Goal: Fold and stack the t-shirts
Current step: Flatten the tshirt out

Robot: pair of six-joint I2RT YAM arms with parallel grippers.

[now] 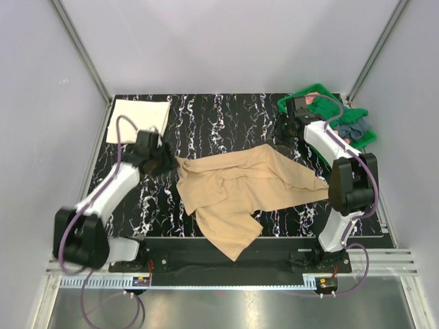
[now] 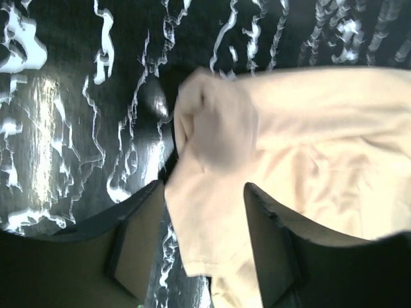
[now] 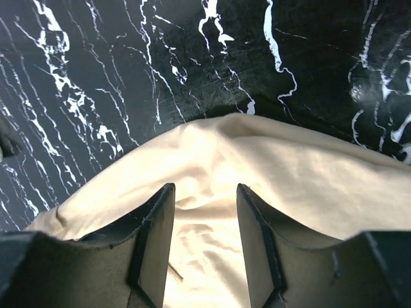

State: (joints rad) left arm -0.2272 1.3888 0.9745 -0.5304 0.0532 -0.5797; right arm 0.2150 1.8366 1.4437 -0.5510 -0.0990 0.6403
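Top external: green tray [image 1: 306, 92] holds pink shirt [image 1: 315, 100], grey-blue shirt [image 1: 357, 128]

The left arm [image 1: 113, 188] and right arm [image 1: 329, 147] are white shells with black joints, purple cables [image 1: 119, 140], black fingers [image 3: 151, 244].

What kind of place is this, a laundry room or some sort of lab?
Most likely a robotics lab test cell, not a laundry room: two robot arms are bolted at the edge of a black marbled table, plain pale panels in metal framing enclose it, and a tan t-shirt lies on it.
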